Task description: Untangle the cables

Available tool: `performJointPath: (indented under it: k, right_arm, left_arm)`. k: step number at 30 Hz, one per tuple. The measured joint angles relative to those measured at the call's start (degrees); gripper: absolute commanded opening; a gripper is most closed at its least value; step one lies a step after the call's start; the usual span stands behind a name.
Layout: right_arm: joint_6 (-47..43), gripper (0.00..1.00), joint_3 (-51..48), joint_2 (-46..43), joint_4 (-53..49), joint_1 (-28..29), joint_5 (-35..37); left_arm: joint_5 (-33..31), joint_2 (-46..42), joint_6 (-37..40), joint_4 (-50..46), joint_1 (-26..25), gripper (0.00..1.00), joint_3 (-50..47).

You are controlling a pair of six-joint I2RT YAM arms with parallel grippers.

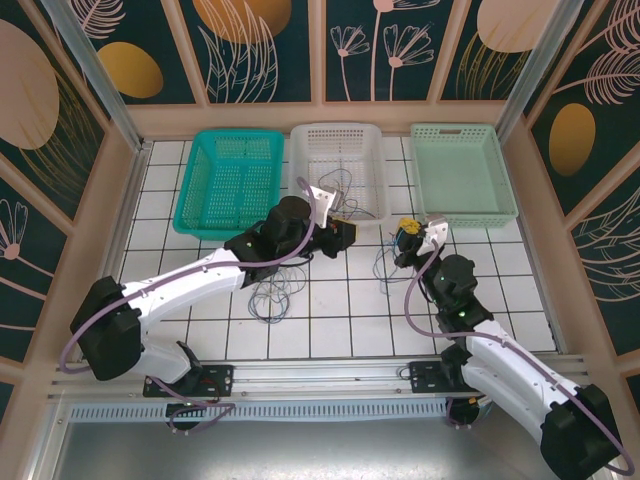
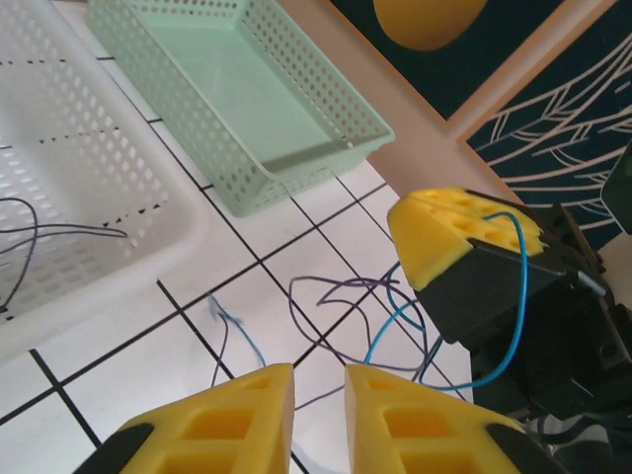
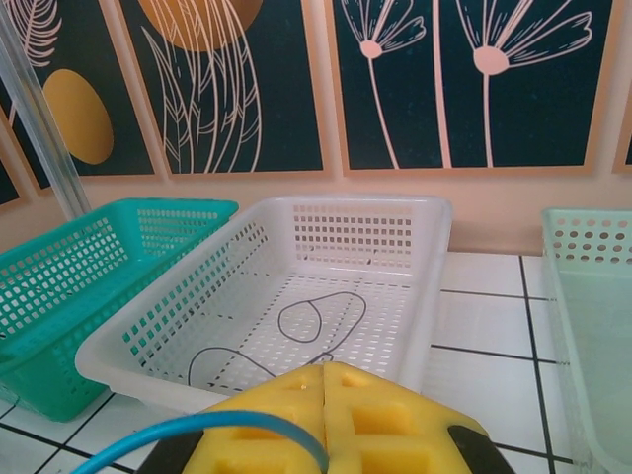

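Thin purple and blue wires [image 2: 341, 279] lie mid-frame, just above the left claw [image 2: 319, 415], fingers a little apart; the tight-closed right claw [image 3: 324, 395] wears one blue wire [image 3: 197, 423].

3 perforated plastic baskets stand in 1 row on the white tiled table [image 1: 340, 325] (dark grout lines). The white basket [image 1: 338, 129] is the middle unit. The teal basket [image 1: 237, 136] stands just beside it on the left, and the pale green basket [image 1: 452, 129] just beside it on the right. Behind the white basket rise dark wall panels [image 1: 265, 50] printed with orange discs and pale plant outlines.
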Motion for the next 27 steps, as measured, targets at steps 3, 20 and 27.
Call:
performJointPath:
  k: [3,20,27]
  right_arm:
    - [-0.09,0.0,0.15,1.09,-0.66,0.0,0.2]
    - [0.68,0.0,4.39,5.51,-4.09,0.04,-1.36]
    - [1.9,0.0,5.31,6.23,-4.7,0.04,-2.16]
  left_arm:
    - [1.42,0.31,0.74,0.55,-0.02,0.34,0.35]
    - [13.42,6.75,2.64,10.73,-1.81,0.32,2.12]
    - [13.57,8.66,4.04,10.78,-3.67,0.32,2.23]
